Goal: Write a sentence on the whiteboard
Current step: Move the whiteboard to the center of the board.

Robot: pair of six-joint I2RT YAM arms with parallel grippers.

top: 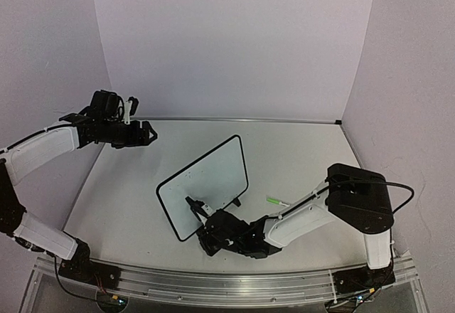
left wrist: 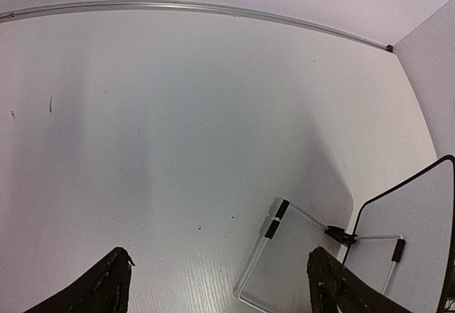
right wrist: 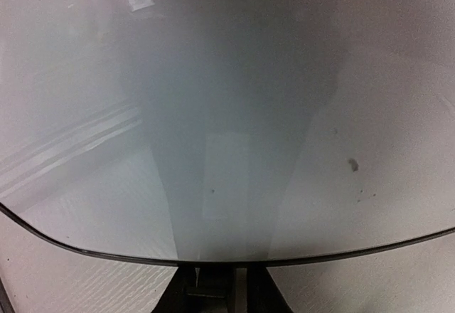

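Whiteboard [top: 206,181] placement comes first for you: it stands near the middle of the table [top: 298,149], propped at a tilt, its thin black frame turned at an angle so one long edge faces your right arm. In the left wrist view you see its back [left wrist: 419,220] at the right edge, with the wire stand [left wrist: 306,217] and its small black tips resting on the tabletop behind it. Your left gripper [top: 146,134] hangs raised over the far left part of the table, well apart from the board; from its own camera the left gripper [left wrist: 219,252] has both dark fingers [left wrist: 99,288] spread wide with bare tabletop between them. Your right arm lies low across the near side, and the right gripper [top: 195,206] sits at the board's near lower edge. In the right wrist view the glossy white face [right wrist: 227,114] fills nearly everything, showing a small dark smudge [right wrist: 352,163] toward the right, and the black rim curves across the bottom. Only the tips of the right gripper [right wrist: 217,292] show below that rim, close together with a narrow gap; you cannot tell whether they pinch the board's edge. A green marker [top: 277,200] lies flat on the table just right of the board, touched by neither gripper.
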